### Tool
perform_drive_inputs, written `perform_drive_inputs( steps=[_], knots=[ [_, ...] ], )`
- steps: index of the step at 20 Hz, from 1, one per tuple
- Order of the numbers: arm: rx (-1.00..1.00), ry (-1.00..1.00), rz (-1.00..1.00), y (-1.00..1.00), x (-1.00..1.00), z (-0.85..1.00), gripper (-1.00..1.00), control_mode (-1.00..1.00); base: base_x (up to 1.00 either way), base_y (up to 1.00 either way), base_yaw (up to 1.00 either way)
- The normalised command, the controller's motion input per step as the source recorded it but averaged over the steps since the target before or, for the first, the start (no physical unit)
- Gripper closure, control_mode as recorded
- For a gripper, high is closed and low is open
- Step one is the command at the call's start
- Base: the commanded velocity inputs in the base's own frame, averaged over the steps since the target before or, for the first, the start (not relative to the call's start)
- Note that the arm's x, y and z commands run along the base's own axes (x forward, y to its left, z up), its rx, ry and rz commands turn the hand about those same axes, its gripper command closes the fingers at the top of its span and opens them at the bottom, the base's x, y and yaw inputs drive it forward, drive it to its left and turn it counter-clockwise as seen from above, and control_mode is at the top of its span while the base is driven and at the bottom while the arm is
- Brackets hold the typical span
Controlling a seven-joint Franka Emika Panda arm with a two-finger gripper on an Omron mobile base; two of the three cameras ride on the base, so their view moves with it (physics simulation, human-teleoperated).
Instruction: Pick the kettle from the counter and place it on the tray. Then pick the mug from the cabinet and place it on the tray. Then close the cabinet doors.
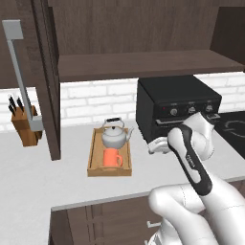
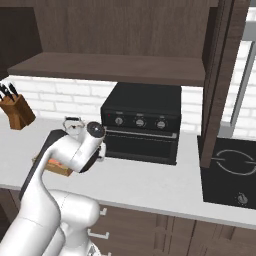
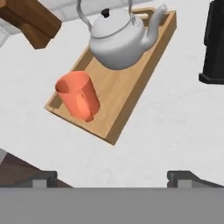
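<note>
The silver-grey kettle (image 1: 114, 136) stands upright at the far end of the wooden tray (image 1: 92, 158). The orange-red mug (image 1: 112, 158) stands on the same tray, nearer me. In the hand view the kettle (image 3: 118, 41) and mug (image 3: 78, 95) sit apart on the tray (image 3: 127, 98). My gripper (image 3: 113, 177) is open with nothing between its fingers, over the counter (image 1: 28, 177) just right of the tray. The cabinet's left door (image 1: 48, 81) and right door (image 2: 220, 85) stand open, and its shelf (image 1: 143, 64) is bare.
A black oven box (image 1: 174, 103) sits on the counter right of the tray, close behind my hand. A knife block (image 1: 26, 125) stands at the far left by the wall. A dark cooktop (image 2: 230, 170) lies at the right.
</note>
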Motion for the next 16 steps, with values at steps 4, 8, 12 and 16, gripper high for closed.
perform_drive_inputs(
  steps=[4,8,12,16],
  knots=[
    [0.0,0.01,-0.24,-0.65,-0.09,-0.1,-1.0,-1.0,0.0,0.0,0.0],
    [0.0,0.0,-0.25,-0.74,-0.02,-0.01,-1.0,-1.0,0.0,0.0,0.0],
    [0.01,0.0,-0.29,-0.69,0.0,0.0,-1.0,-1.0,0.0,0.0,0.0],
    [0.09,0.0,-0.27,-0.75,0.01,0.0,-1.0,-1.0,0.0,0.0,0.0]
  ],
)
